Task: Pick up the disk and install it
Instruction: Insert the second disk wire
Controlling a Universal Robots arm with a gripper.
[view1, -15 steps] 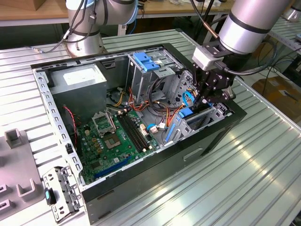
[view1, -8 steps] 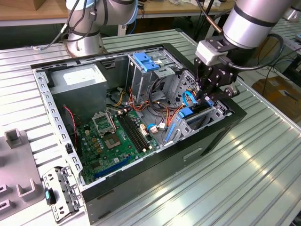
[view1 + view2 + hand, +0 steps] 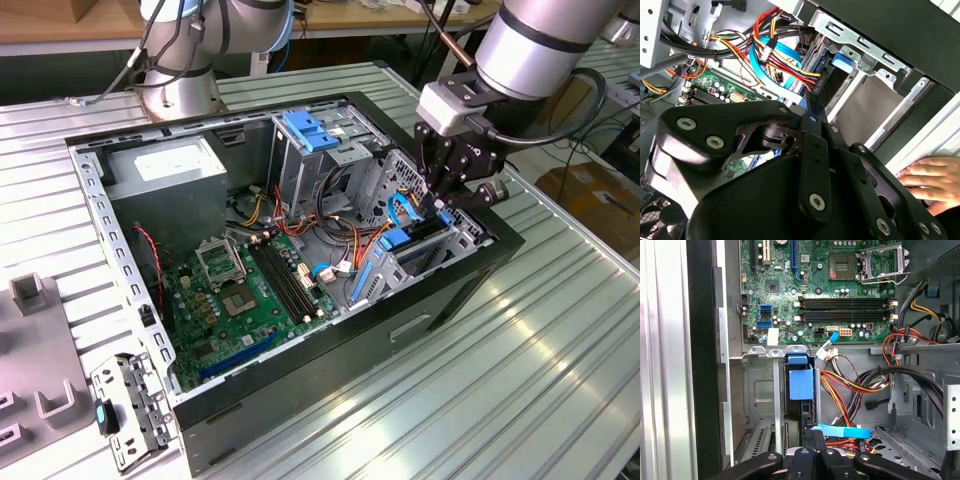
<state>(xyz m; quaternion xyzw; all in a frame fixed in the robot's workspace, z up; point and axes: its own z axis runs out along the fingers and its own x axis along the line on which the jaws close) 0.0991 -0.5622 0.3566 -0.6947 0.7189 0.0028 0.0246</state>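
no readable text, labels or numbers

Beside the drive bay (image 3: 440, 245), bundled wires (image 3: 345, 235) and a light-blue cable (image 3: 400, 212) are crowding the case floor; the tall grey cage (image 3: 300, 165) is standing just beyond. A person's hand (image 3: 935, 180) is resting outside the case wall (image 3: 400, 320) near the bay.

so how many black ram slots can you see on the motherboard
4, lying side by side as one bank on the motherboard beside the CPU socket: first wrist view. The exterior view shows the same bank. None look hidden.
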